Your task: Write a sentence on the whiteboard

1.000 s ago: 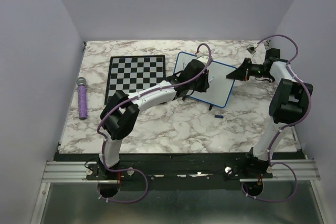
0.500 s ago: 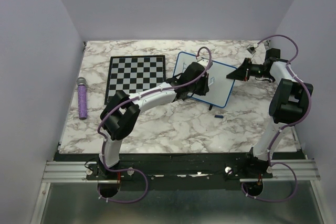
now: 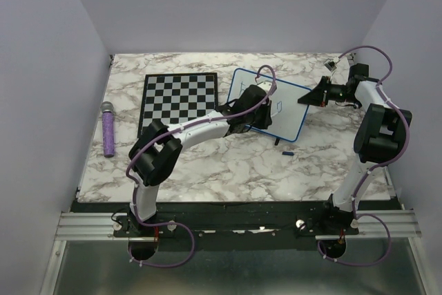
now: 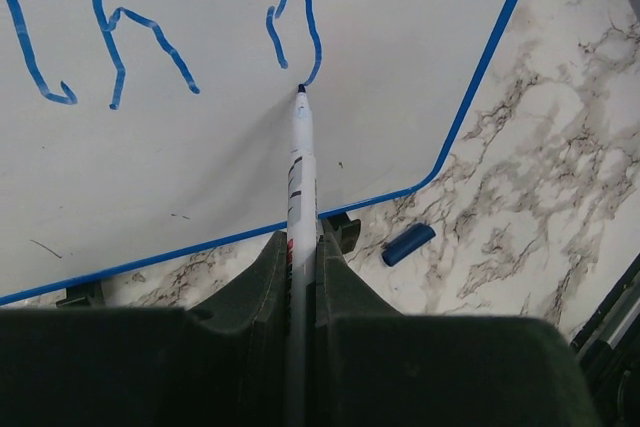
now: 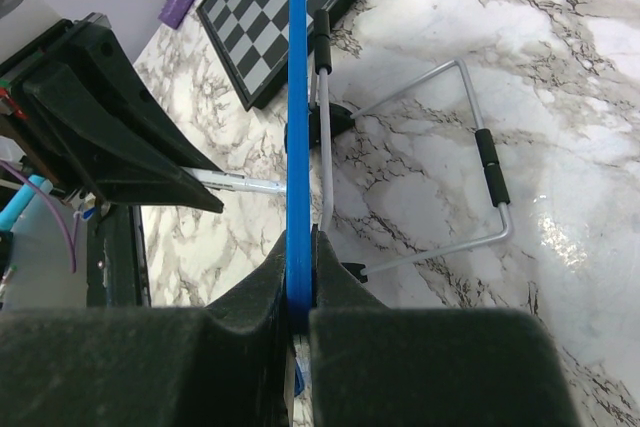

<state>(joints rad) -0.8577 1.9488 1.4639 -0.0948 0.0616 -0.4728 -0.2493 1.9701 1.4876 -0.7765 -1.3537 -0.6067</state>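
The whiteboard [image 3: 291,117] stands tilted at the back right of the table, with a blue frame. My left gripper [image 3: 256,106] is shut on a white marker [image 4: 301,172]. The marker's tip touches the board at the foot of a blue stroke. The sentence [image 4: 110,42] shows only in part in the left wrist view: "th" and one further curved letter [image 4: 296,32]. My right gripper [image 3: 309,97] is shut on the board's right frame edge [image 5: 298,87] and holds it from the side. In the right wrist view the board is seen edge-on.
A black-and-white chessboard [image 3: 179,96] lies left of the whiteboard. A purple microphone-like object [image 3: 109,129] lies at the far left. A blue marker cap [image 3: 288,153] lies on the marble in front of the board, also in the left wrist view [image 4: 408,244]. The board's wire stand [image 5: 440,147] rests behind it.
My left gripper has shifted slightly down the board with the marker, and a new blue stroke shows to its right. The right arm has not moved.
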